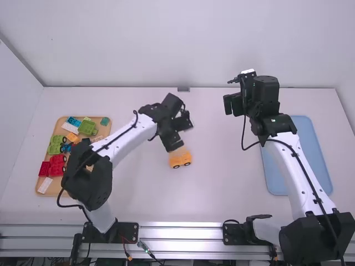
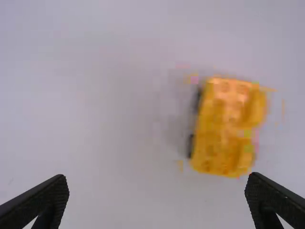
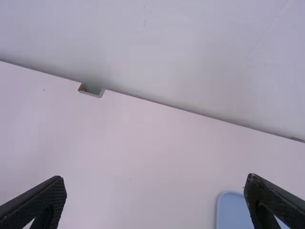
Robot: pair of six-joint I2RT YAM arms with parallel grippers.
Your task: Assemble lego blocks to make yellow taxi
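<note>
An orange-yellow block car body [image 1: 180, 158] with dark wheels stands on the table at the middle. Just beyond it in the high view is my left gripper [image 1: 186, 123], raised above the table. In the left wrist view the studded car body [image 2: 223, 126] lies past the fingers of my left gripper [image 2: 157, 191], which are wide apart and touch nothing. My right gripper [image 1: 230, 93] is held high near the table's far edge; in the right wrist view the right gripper [image 3: 155, 191] stands open, nothing between its fingers.
At the left, a tan tray [image 1: 109, 128] holds green [image 1: 87, 127], red [image 1: 57, 165], blue and orange blocks. A blue tray [image 1: 272, 180] lies at the right, partly under the right arm. The back wall [image 1: 183, 44] rises behind the table.
</note>
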